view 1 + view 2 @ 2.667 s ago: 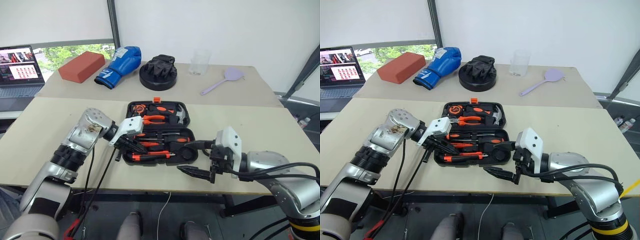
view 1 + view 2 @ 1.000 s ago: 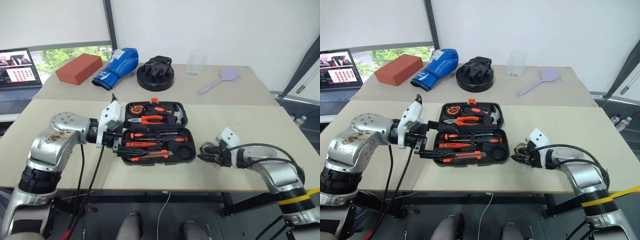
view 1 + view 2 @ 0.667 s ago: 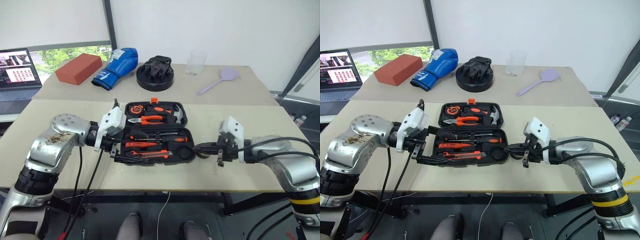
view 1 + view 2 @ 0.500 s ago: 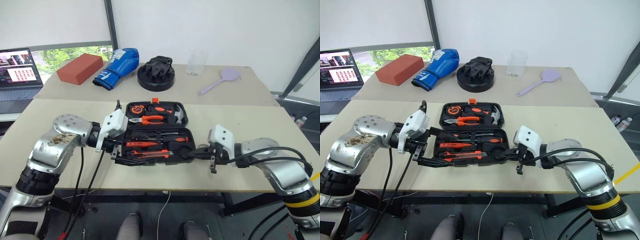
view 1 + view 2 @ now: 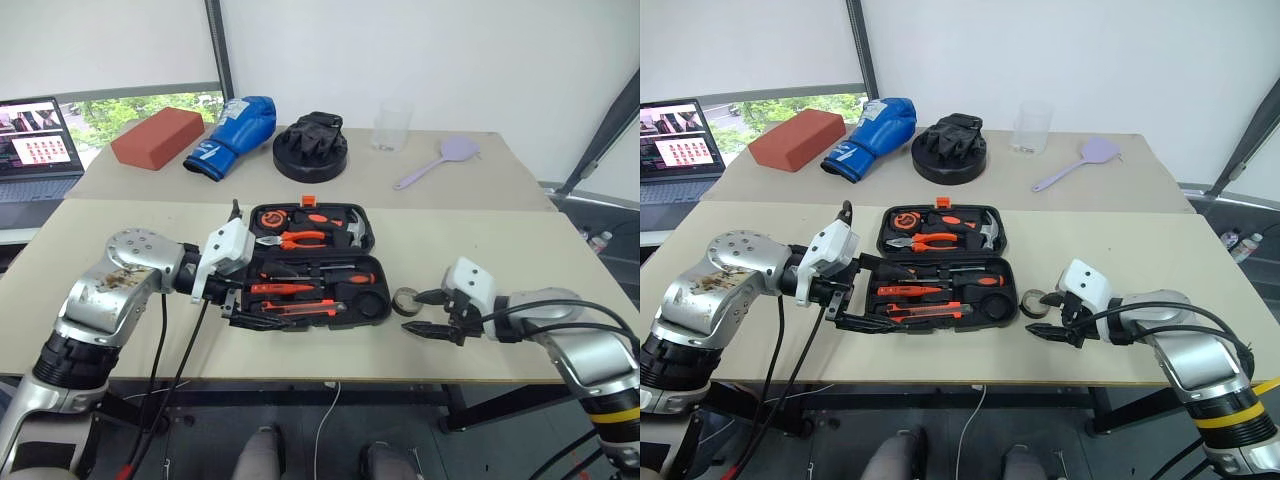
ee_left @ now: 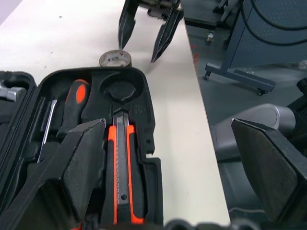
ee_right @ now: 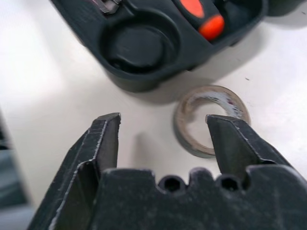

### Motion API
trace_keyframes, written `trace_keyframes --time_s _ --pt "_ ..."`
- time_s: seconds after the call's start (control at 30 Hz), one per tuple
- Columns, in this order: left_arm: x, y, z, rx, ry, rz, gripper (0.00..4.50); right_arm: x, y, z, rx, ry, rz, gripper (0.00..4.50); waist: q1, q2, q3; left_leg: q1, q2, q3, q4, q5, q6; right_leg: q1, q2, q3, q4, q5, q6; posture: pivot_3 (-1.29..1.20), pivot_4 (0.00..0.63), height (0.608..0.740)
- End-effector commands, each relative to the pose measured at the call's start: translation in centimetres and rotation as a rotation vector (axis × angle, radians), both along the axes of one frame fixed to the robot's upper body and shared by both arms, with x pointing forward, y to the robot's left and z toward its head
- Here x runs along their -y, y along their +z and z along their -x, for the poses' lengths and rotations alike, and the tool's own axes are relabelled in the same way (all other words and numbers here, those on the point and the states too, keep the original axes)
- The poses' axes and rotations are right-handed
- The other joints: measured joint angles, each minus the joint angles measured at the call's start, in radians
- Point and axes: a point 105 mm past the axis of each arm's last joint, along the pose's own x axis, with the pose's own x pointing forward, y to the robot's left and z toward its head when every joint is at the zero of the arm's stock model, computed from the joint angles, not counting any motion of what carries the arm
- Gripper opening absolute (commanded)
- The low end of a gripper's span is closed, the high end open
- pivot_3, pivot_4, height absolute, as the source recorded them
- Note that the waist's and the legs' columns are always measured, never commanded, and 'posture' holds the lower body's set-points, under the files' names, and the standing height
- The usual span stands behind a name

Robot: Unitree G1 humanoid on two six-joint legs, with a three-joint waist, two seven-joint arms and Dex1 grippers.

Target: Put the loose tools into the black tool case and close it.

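The black tool case (image 5: 366, 268) lies open in the middle of the near table. Its near half holds orange-and-black screwdrivers (image 5: 300, 270) and the utility knife (image 6: 122, 177); its round recess (image 7: 139, 45) is empty. The small tape roll (image 5: 405, 299) lies flat on the table just right of the case, also seen as the tape roll (image 7: 211, 120). My right gripper (image 5: 416, 313) stands open just right of the roll, one finger (image 7: 235, 143) over its rim, holding nothing. At the case's left front corner my left gripper (image 5: 250, 295) is wide open and empty.
The far half of the case holds pliers (image 5: 305, 238) and a hammer (image 5: 360, 232). On the back table stand a red brick (image 5: 160, 135), a blue boxing glove (image 5: 232, 133), a black disc with gloves (image 5: 315, 145), a clear cup (image 5: 392, 125) and a purple paddle (image 5: 445, 160). A laptop (image 5: 35, 135) sits far left.
My right gripper was shut by the tape roll, reached to the case's right edge, then drew back and opened. The roll lies on the table beside the case. The left gripper shifted, then stayed put.
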Motion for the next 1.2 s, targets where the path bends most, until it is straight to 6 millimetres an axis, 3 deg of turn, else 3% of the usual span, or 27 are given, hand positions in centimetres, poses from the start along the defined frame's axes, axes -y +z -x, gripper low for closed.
trace_keyframes --time_s 0.03,0.1,0.13,0.17,0.23,0.4,0.5,0.67,0.83,1.0,1.2 --pt "0.2 0.7 -0.1 0.044 -0.007 0.004 4.5 -0.1 0.1 -0.9 0.051 -0.008 0.001 3.17 -0.002 0.0 0.0 0.0 0.0 0.0 0.0 0.0 0.0 0.001 0.0 0.0 0.0 0.0 0.0 0.0 0.15 0.735" --pt "0.2 0.7 -0.1 0.045 -0.008 0.003 4.5 -0.1 -0.4 -1.2 0.05 -0.014 0.002 3.17 -0.002 0.0 0.0 0.0 0.0 0.0 0.0 0.001 0.001 0.002 0.0 0.0 0.0 0.0 0.0 0.0 0.15 0.735" --pt "0.2 0.7 -0.1 0.045 -0.008 0.003 4.5 -0.1 -0.7 -1.3 0.051 -0.015 0.006 2.65 -0.002 0.0 0.0 0.0 0.0 0.0 0.0 0.001 0.001 0.002 0.0 0.0 0.0 0.001 0.002 0.0 0.15 0.735" --pt "0.2 0.7 -0.1 0.045 -0.008 0.003 4.5 0.0 -0.8 -1.4 0.052 -0.018 0.01 2.49 -0.002 0.0 0.0 0.0 0.0 0.0 0.0 0.001 0.001 0.002 0.0 0.0 0.0 0.002 0.003 0.0 0.15 0.735" --pt "0.2 0.7 -0.1 0.046 -0.007 0.001 4.5 0.3 -0.9 -1.6 0.059 -0.025 0.015 1.67 -0.002 0.0 0.0 0.0 0.0 0.0 0.0 0.001 0.001 0.001 0.0 0.0 0.0 0.002 0.003 0.0 0.15 0.735" --pt "0.1 0.6 0.0 0.049 -0.006 -0.002 4.5 1.6 1.6 -1.4 0.092 -0.044 -0.024 0.03 0.001 0.0 0.0 0.0 0.0 0.0 0.0 0.0 0.0 0.001 0.0 0.0 0.0 0.001 0.001 0.0 0.15 0.735" --pt "0.1 0.6 0.1 0.049 -0.007 -0.004 4.5 0.7 4.0 -0.5 0.104 0.015 -0.068 0.03 0.002 0.0 0.0 0.0 0.0 0.0 0.0 0.0 0.0 0.001 0.0 0.0 0.0 0.001 0.001 0.0 0.15 0.735" --pt "0.4 0.1 0.2 0.052 -0.024 -0.015 4.5 -4.4 6.7 1.1 0.088 0.18 -0.165 0.03 -0.009 0.0 0.0 0.0 0.0 0.0 -0.002 0.001 0.001 0.001 0.0 0.001 0.001 0.002 0.002 0.0 0.15 0.735" --pt "0.7 0.1 0.1 0.062 -0.034 -0.017 4.5 -7.6 5.8 0.8 0.08 0.236 -0.132 0.03 -0.002 0.0 0.0 0.0 0.0 0.0 -0.002 0.001 0.001 0.0 0.001 0.001 0.0 0.002 0.002 0.0 0.15 0.735" --pt "0.6 0.2 0.0 0.069 -0.027 -0.014 4.5 -7.1 4.0 -0.2 0.063 0.197 -0.049 0.03 0.01 0.0 0.0 -0.001 0.0 0.0 0.0 0.0 -0.001 -0.002 0.0 0.001 -0.001 0.001 0.0 0.0 0.15 0.735" --pt "0.1 0.2 0.1 0.07 -0.005 -0.018 4.5 -7.1 3.6 0.7 0.024 0.256 -0.028 2.1 0.004 0.0 0.0 0.0 0.0 0.0 -0.001 0.0 0.0 0.0 0.0 0.001 0.0 0.001 0.0 0.0 0.15 0.735"
